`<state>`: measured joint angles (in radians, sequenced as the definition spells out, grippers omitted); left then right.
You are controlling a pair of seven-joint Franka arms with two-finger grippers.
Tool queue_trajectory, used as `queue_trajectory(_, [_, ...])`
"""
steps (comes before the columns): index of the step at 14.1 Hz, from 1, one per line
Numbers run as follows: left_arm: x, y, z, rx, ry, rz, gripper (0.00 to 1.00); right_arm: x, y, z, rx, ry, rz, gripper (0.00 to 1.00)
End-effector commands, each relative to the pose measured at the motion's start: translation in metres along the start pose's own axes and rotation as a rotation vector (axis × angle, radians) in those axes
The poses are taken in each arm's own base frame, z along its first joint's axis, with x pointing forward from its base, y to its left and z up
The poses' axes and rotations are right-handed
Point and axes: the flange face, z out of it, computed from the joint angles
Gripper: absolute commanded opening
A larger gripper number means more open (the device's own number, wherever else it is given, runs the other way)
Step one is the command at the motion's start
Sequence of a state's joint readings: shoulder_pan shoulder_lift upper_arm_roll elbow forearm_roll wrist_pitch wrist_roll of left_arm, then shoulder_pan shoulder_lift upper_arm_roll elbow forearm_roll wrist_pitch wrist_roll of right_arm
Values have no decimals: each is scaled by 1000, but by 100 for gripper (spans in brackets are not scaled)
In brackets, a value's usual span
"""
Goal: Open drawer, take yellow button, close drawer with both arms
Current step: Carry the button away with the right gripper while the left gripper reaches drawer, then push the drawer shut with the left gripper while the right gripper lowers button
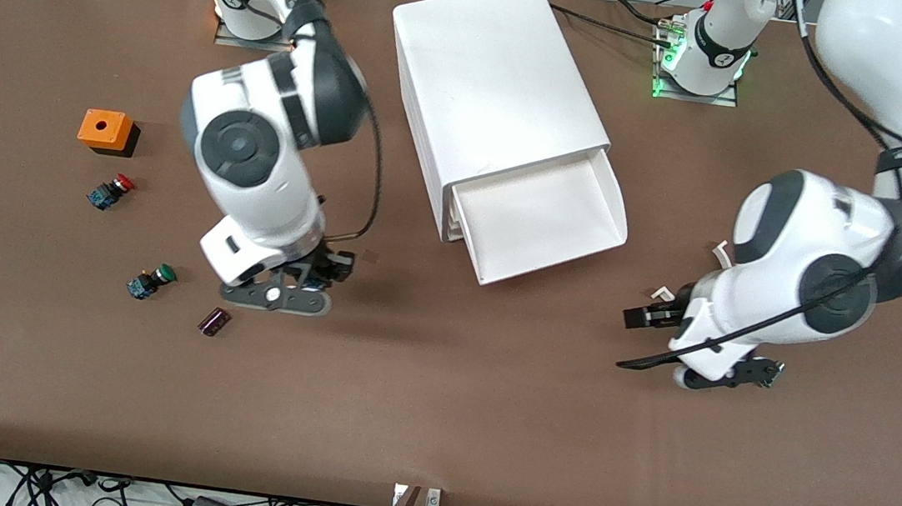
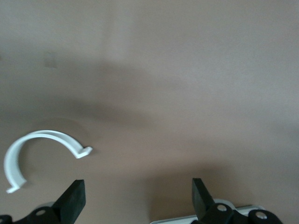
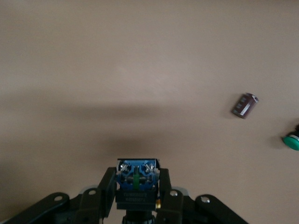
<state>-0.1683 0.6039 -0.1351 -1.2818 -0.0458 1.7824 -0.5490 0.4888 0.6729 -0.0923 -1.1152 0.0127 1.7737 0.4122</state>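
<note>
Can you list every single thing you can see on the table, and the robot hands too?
Large boxy white plastic cabinet: one, mid-table.
Uppermost white tray drawer: one, pulled open, looks empty.
Button with blue-and-black body: one, cap hidden, in the right gripper.
Red-capped button: one, toward the right arm's end.
Green-capped button: one, nearer the camera than the red one.
Orange box with a hole: one, beside the red one.
Small dark cylinder: one.
White curved clip: one.
Right gripper: shut on the button.
Left gripper: open, empty.

Left gripper (image 1: 639,317) spread wide, right gripper (image 3: 135,184) clamped (something held)
</note>
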Motion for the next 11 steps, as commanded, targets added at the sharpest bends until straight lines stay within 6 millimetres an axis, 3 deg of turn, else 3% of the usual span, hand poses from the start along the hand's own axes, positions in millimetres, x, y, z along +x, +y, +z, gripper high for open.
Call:
queue_trajectory(1, [-25,33,16,-6,18,-51,100,-7,52,35,24,-73,-47,0])
queue_trajectory(4, [-48,58,41,-1,25,-58,100,-3,94,83,32,-84,-141,0])
queue_trajectory(8, [-86,83,39,-1,2,-76,100,-16,107,131,69,-104,-209,0])
queue_trajectory(11, [-128,99,53,19,-38,-63,100,-30,110,167,79,-67,-229,0])
